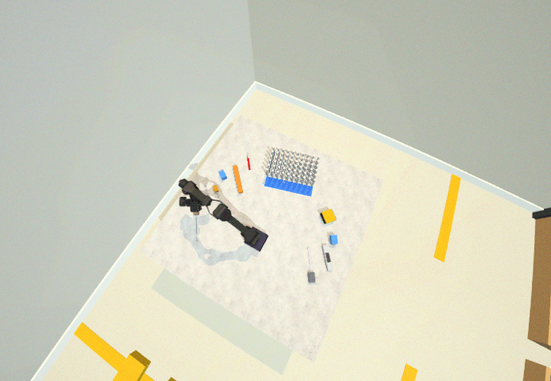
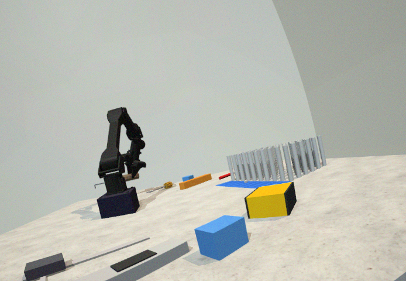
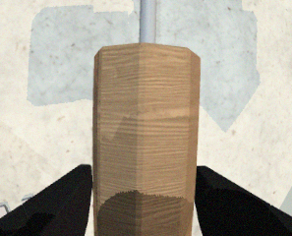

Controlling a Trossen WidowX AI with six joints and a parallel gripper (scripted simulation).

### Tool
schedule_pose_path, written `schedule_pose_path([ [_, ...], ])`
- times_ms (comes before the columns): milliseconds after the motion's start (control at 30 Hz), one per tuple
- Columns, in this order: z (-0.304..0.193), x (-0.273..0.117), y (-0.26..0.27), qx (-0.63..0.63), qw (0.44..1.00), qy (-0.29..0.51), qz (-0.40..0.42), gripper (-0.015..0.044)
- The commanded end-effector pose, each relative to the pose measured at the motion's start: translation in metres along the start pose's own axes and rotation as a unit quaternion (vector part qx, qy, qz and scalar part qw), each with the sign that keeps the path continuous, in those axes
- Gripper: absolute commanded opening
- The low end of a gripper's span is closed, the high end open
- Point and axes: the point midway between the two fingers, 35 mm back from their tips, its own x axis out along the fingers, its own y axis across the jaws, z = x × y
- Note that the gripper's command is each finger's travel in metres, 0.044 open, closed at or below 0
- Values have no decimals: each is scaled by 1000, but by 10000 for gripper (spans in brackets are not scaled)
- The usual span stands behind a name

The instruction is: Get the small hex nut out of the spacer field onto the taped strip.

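Grpr (image 1: 195, 210) (image 2: 133, 174) (image 3: 145, 172) approx. half open, fingers clamped either side of wood hdl of hook tool (image 1: 196, 213) (image 2: 131, 177) (image 3: 146, 123); tool's held above tabletop, thin metal shaft running out from grpr, bent tip at far end. No hex nut visible on blue taped strip (image 1: 301, 188) (image 2: 230, 184), well apart from grpr, w/ standing metal spacers (image 1: 291, 166) (image 2: 266, 164) just beyond strip. Nearer grpr: yellow-hdl tool (image 1: 215, 188) (image 2: 167, 184), then orange bar (image 1: 237, 179) (image 2: 195, 181). Yellow/blk block (image 1: 328, 216) (image 2: 268, 202) well apart from grpr, on tabletop.
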Motion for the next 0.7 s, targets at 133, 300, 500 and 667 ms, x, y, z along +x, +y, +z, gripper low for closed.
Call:
schedule_pose_path([
  [133,-1,8,3,2,1000,-3,-1,0],
  [300,-2,12,4,2,1000,-4,-1,0],
  [500,-3,17,6,2,1000,-4,-1,0],
  [667,-4,21,7,2,1000,-4,-1,0],
])
